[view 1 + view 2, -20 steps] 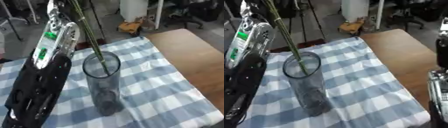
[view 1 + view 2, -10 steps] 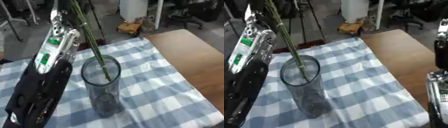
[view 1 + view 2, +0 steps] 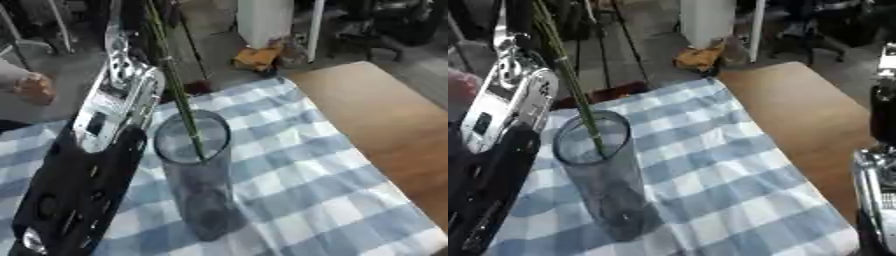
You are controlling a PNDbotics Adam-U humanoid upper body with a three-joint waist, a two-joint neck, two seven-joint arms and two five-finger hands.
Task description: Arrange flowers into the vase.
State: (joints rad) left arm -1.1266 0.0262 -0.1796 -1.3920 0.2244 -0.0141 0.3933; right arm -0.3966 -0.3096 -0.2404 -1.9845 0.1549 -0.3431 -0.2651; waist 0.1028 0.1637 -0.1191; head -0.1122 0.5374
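A clear glass vase stands on checked cloth over a matt wooden table.

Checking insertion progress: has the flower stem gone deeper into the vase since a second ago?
Yes. The stem has dropped lower past the vase rim.

left arm: a broad black shell with round recesses is seen at the lower left.
left wrist: silver metal plates bearing a small dark rectangular marking.
right arm: black and silver segments are shown at the right edge.
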